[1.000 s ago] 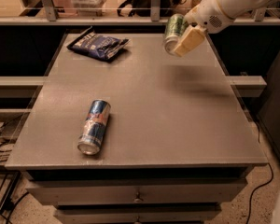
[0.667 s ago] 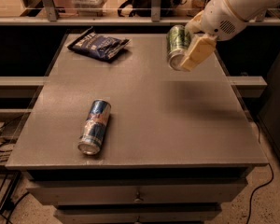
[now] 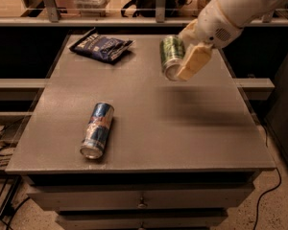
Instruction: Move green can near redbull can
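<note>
The green can is held in the air above the far middle of the grey table, tilted with its silver end toward me. My gripper is shut on it, coming in from the upper right on a white arm; one cream finger lies across the can's right side. The redbull can, blue and silver, lies on its side near the table's front left, well apart from the green can.
A dark blue chip bag lies at the table's far left. A shelf rail runs behind the table. Drawers sit under the front edge. Cables lie on the floor at left.
My gripper has carried the green can nearer to me and slightly leftward, toward the table's middle. The redbull can and chip bag have not moved.
</note>
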Controlling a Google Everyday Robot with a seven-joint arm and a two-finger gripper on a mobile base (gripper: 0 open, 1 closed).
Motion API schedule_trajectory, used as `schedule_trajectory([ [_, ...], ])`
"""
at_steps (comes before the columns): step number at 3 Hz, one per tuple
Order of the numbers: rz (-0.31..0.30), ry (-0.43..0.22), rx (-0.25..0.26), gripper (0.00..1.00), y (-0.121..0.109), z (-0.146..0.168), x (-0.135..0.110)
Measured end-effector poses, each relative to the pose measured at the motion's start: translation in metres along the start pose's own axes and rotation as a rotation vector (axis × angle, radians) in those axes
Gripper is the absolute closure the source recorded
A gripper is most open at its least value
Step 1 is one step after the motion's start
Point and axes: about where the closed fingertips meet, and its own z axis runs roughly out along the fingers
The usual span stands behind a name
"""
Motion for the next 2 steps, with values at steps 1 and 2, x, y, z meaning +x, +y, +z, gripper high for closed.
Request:
schedule_trajectory([
  [1,-0.085,-0.006,-0.101,1.0,0.038,0.033,-0.023],
  [2,-0.109,-0.034,-0.18,1.0,0.071,0.066,-0.033],
])
